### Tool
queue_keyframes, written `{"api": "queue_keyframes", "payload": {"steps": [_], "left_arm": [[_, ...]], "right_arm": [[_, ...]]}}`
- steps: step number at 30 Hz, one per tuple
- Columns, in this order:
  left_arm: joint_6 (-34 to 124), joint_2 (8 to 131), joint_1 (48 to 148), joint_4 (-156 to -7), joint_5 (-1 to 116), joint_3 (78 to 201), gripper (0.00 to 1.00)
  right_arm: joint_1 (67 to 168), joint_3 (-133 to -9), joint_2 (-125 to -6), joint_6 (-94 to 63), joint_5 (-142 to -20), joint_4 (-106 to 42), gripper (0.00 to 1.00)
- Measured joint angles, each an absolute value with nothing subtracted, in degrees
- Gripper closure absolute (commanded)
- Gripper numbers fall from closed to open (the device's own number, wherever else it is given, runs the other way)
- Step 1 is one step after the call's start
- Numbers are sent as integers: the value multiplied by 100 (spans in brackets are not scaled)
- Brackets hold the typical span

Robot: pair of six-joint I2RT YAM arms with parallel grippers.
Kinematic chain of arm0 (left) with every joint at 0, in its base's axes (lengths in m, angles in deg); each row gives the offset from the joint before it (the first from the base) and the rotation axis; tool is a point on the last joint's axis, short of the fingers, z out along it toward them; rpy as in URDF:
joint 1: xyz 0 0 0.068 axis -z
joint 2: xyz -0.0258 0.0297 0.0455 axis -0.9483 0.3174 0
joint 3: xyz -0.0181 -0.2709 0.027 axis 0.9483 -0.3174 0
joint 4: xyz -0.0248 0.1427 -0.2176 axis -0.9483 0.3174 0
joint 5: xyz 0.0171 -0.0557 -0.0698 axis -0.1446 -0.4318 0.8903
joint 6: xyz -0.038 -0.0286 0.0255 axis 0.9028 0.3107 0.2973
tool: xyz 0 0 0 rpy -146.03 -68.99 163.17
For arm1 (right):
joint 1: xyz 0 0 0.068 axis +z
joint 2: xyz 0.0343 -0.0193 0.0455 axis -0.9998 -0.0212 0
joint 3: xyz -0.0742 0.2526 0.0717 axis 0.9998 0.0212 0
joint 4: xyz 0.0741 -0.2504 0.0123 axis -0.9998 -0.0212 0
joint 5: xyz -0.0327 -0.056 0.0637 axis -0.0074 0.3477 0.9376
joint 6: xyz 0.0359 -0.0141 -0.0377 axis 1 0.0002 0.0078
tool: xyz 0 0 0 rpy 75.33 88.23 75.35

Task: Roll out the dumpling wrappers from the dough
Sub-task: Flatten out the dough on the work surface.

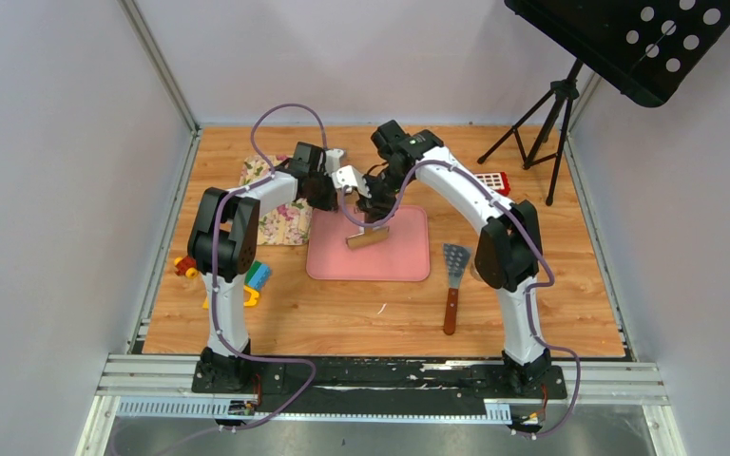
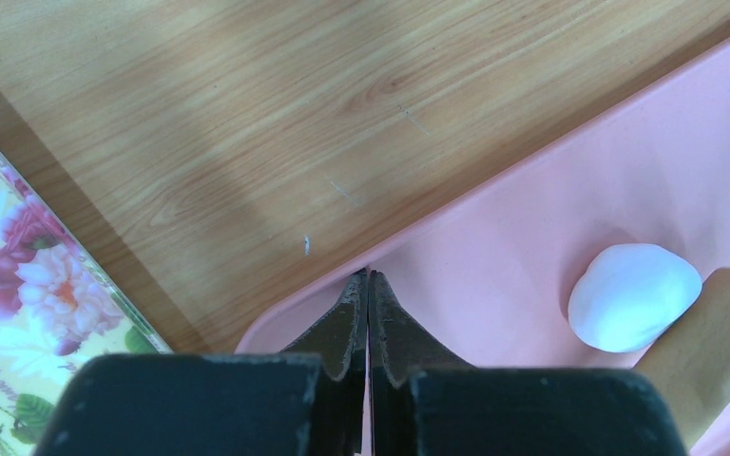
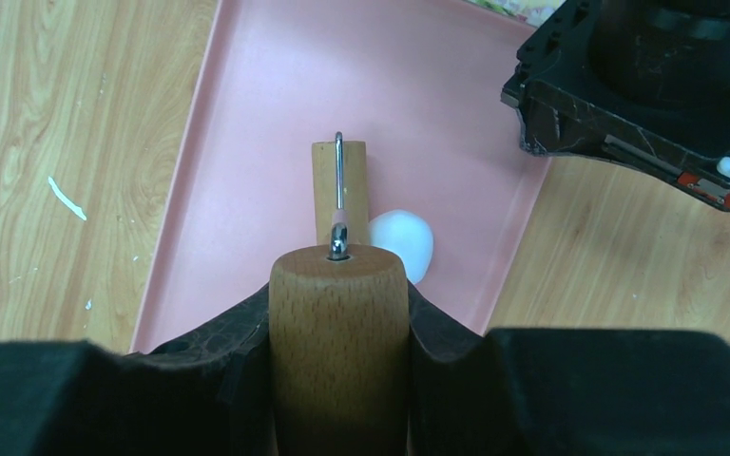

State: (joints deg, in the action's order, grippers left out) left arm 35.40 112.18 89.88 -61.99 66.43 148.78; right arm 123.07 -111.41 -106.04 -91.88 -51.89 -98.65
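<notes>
The dough [image 2: 633, 296] is a small white ball lying on the pink mat [image 2: 494, 237], near the mat's middle. My right gripper [image 3: 339, 313] is shut on the wooden handle of a rolling pin [image 3: 339, 190]. The pin's barrel sits on the mat right beside the dough [image 3: 404, 242], touching or nearly touching it. From above, the rolling pin [image 1: 368, 237] lies across the mat [image 1: 399, 256]. My left gripper [image 2: 368, 277] is shut and empty, its tips at the mat's far left rim. No dumpling wrappers are in view.
A floral cloth [image 1: 280, 204] lies left of the mat. A spatula [image 1: 453, 285] rests on the table to the mat's right. Toy bricks [image 1: 252, 280] sit by the left arm. A red grid item [image 1: 494, 180] and a tripod [image 1: 547, 123] stand at the back right.
</notes>
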Motion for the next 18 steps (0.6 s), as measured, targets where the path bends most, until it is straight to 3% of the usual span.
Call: {"api": "queue_keyframes", "payload": {"steps": [18], "left_arm": [[3538, 11218, 8988, -6199, 6643, 14878, 100]], "right_arm": [[12254, -11784, -10427, -9218, -5167, -9941, 100]]}}
